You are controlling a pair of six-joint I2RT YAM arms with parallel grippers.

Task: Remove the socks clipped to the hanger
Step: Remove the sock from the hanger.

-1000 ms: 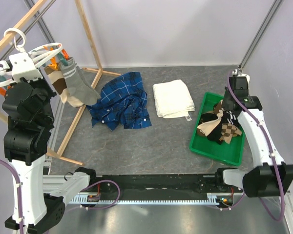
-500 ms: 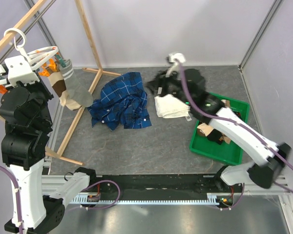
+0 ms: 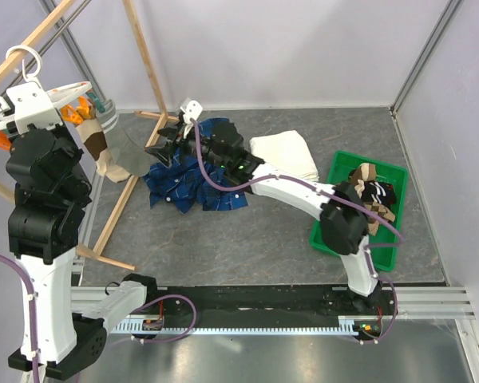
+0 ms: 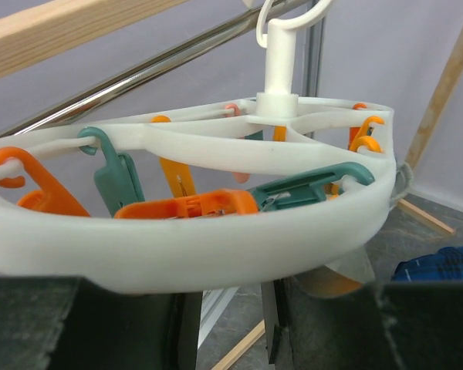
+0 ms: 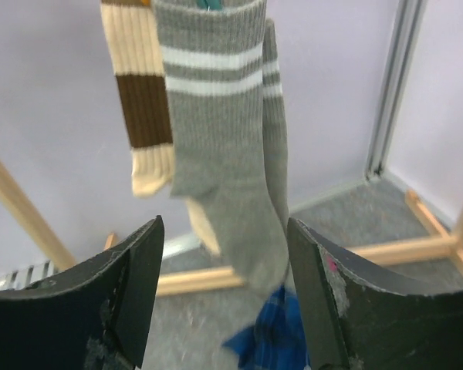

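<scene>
The right hand (image 5: 224, 227) is open, its two fingers spread wide and touching nothing. The grey sock (image 5: 224, 154) hangs just ahead of it, clipped beside a beige-and-brown striped sock (image 5: 143, 100). Both dangle from the white hanger (image 4: 216, 247) at the upper left of the overhead frame. The hanger's rim lies across the left hand (image 4: 228, 308); I cannot tell whether that hand grips it. More socks (image 3: 369, 199) lie in the green tray (image 3: 387, 254) at the right of the surface (image 3: 247, 239).
</scene>
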